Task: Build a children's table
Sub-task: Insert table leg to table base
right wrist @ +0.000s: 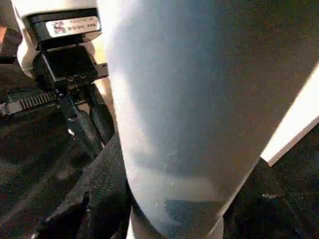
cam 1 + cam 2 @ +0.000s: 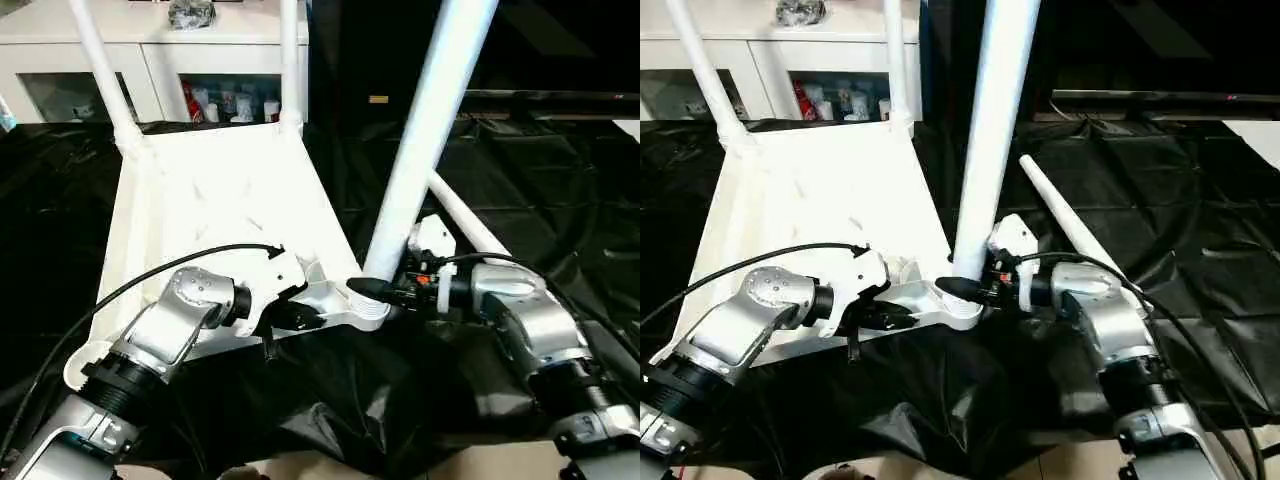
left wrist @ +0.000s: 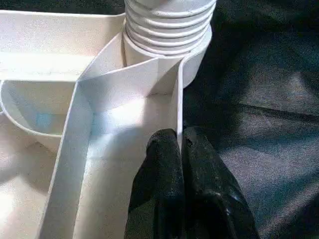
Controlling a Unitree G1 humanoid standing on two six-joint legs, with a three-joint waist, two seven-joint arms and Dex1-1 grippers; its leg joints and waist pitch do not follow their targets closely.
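The children's table top (image 2: pixel 220 200) lies upside down on a black sheet, ribbed side up. Two white legs (image 2: pixel 100 60) (image 2: pixel 289 60) stand in its far corner sockets. A third leg (image 2: pixel 425 130) rises tilted from the near right corner socket, and my right gripper (image 2: pixel 375 290) is shut around its base. In the left wrist view its threaded end (image 3: pixel 167 25) sits in the socket. My left gripper (image 3: pixel 179 144) pinches the top's thin side wall (image 3: pixel 178 99) just beside that socket. A fourth leg (image 2: pixel 1060 210) lies loose on the sheet behind my right wrist.
A white glass-door cabinet (image 2: pixel 150 50) with small items inside stands beyond the far end of the table top. Crumpled black sheet (image 2: pixel 520 180) covers the floor all around. A dark low shelf edge (image 2: pixel 560 100) runs at the back right.
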